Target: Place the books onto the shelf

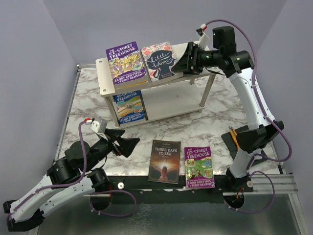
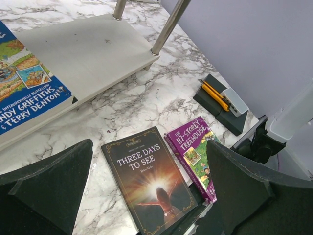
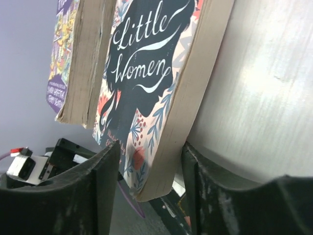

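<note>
Marble surface (image 1: 195, 122). Left end effector (image 1: 123, 142): spread wide, above surface. Shelf (image 1: 103, 73): purple book (image 1: 126, 64), floral book (image 1: 159, 62) flat on top board; blue book (image 1: 129, 105) on lower board. Brown book (image 1: 164, 161), second purple book (image 1: 199, 167): flat on surface. Right end effector (image 1: 188, 58): parted, astride floral book's right edge.

Wht/grey marble-veined table (image 1: 195, 122), pale shelf (image 1: 103, 78), purple Treehouse bk (image 1: 199, 167), dark floral Little Women (image 1: 159, 61), brown Three Days bk (image 1: 165, 161).
</note>
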### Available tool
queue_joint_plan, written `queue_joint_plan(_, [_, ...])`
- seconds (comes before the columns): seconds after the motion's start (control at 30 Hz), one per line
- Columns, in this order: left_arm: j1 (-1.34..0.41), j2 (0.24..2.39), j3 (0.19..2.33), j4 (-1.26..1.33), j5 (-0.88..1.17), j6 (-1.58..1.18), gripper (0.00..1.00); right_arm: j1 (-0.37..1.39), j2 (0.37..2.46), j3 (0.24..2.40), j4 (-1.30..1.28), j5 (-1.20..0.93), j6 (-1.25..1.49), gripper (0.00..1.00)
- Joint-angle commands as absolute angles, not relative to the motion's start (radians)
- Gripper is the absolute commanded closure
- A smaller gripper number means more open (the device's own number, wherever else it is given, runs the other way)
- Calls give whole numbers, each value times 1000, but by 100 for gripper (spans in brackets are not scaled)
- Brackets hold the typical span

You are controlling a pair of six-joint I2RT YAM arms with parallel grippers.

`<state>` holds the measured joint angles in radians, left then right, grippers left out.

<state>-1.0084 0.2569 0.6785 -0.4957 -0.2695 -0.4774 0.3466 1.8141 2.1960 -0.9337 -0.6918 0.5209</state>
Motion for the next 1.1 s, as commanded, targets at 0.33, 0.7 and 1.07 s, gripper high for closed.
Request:
queue_joint_plan(0.33, [-1009,263,672,-480,-252,-464,1,339,1799,2239,-947,-399,394,36])
queue_joint_plan(0.7, [-1010,282,673,-480,-257,-465,1,345,1802,2156,-836,-500,398,45])
queue_joint_plan(1.07, [-1009,281,672,-480,-266,-467,1,360,1765,2039,-761,-520,393,64])
